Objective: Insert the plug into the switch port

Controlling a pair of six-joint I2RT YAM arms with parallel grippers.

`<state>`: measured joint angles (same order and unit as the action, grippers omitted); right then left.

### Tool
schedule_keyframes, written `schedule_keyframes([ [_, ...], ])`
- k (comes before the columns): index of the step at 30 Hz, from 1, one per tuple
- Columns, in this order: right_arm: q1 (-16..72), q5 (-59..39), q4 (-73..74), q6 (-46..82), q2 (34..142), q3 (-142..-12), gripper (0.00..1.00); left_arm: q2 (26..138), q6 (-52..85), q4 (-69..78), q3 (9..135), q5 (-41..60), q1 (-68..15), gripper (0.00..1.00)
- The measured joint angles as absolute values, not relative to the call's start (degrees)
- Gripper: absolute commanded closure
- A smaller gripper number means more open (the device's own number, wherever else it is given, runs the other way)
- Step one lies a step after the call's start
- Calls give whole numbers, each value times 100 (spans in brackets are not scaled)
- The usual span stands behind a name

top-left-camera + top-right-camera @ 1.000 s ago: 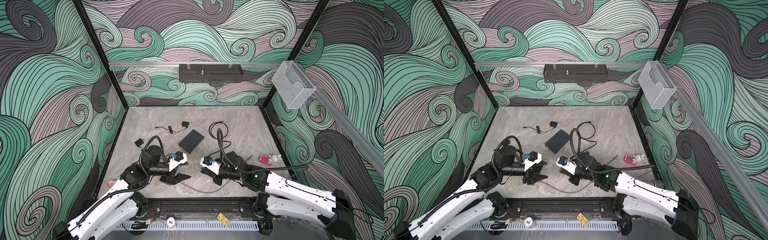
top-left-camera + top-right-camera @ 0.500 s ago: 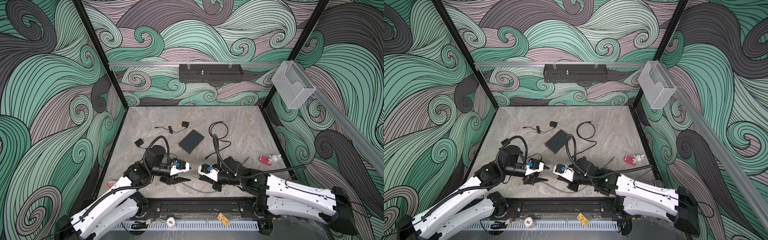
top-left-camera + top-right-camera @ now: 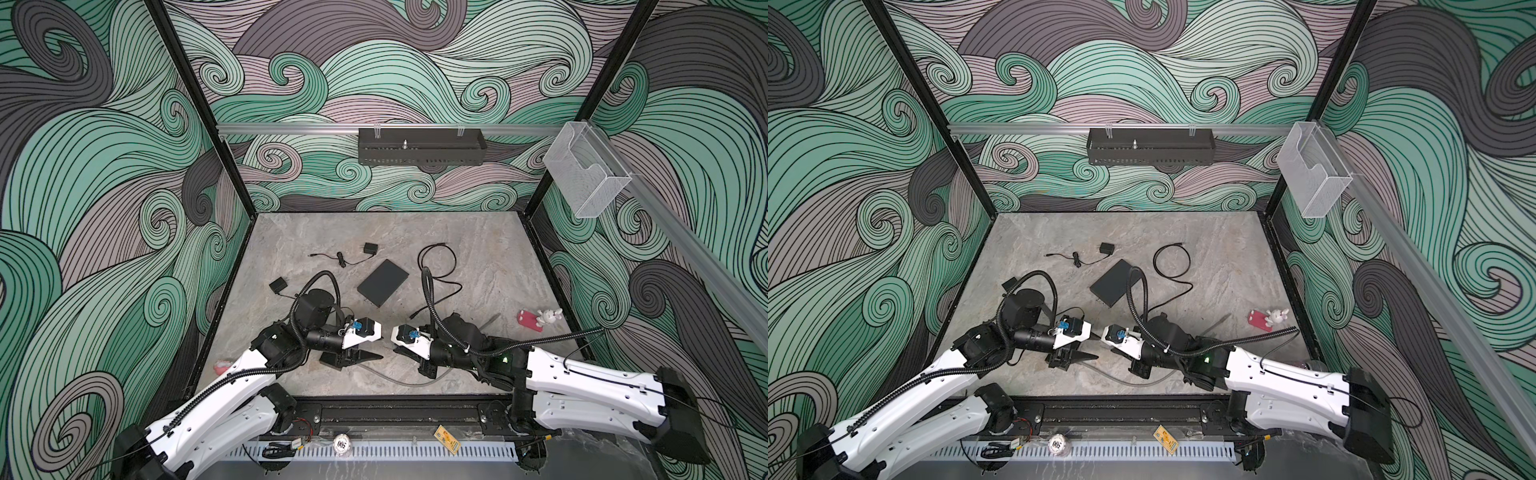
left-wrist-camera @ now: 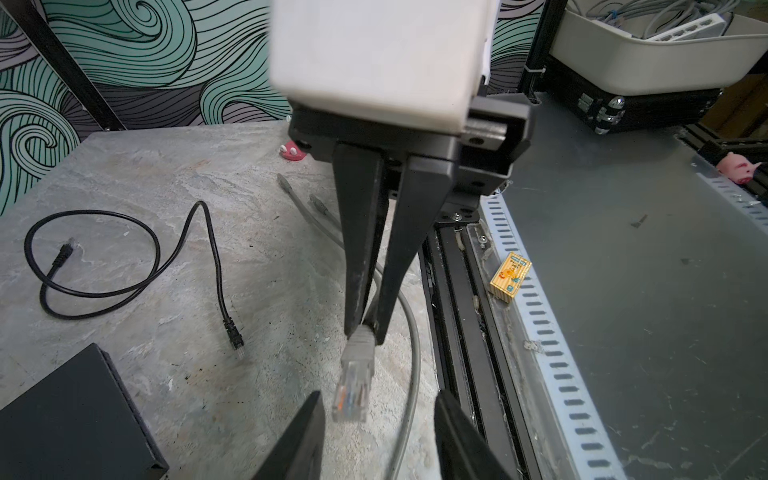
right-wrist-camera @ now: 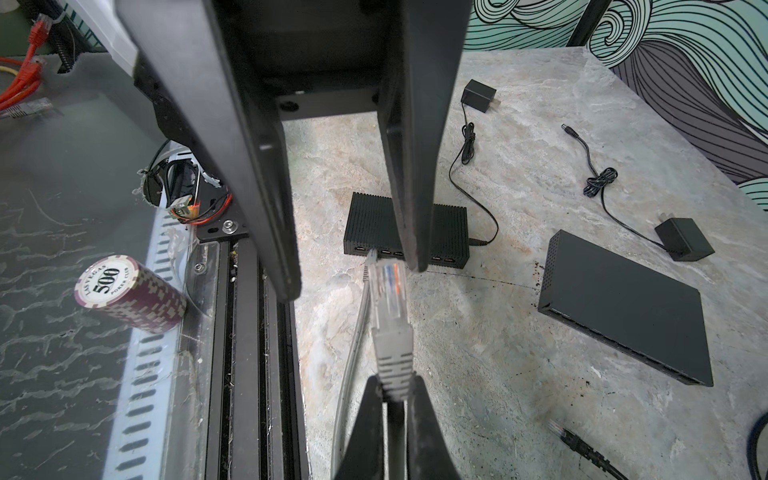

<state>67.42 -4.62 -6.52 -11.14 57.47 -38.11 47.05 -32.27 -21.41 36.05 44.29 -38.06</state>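
Both arms have drawn closer together near the front edge of the counter (image 3: 478, 257) than a second ago, and the left tool (image 5: 351, 276) has narrowed its gap.

The flat box (image 3: 382, 282) lies farther back, well apart from the work. The small ribbed switch (image 5: 451, 226) sits beyond the left tool in the right wrist view, with its row of ports facing the tools. A grey cable (image 3: 399, 378) trails along the front of the counter.

The right tool (image 4: 369, 330) is pressed together on the grey boot of the plug (image 4: 351, 390), whose clear tip points at the left arm. The left tool is spread, one finger on either side of that tip. One finger sits just beside the tip, and I cannot tell whether it touches.

This looks like a handover, with insertion not yet begun. Next, the left tool needs to pinch the plug body squarely before the right lets go. Then the tip must be lined up with a port, with the latch the right way round.
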Motion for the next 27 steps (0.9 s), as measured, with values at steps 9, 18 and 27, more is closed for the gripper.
schedule_keyframes([
  [9,6825,-395,-633,-1114,5852,-3881,100,4709,-3146,-2143,3664,4296,-3806,65],
  [18,6864,-338,-631,-1111,5907,-3955,100,4716,-3146,-2233,3667,4283,-3806,76],
  [27,6901,-329,-657,-1109,5907,-3975,100,4716,-3151,-2287,3680,4268,-3809,91],
])
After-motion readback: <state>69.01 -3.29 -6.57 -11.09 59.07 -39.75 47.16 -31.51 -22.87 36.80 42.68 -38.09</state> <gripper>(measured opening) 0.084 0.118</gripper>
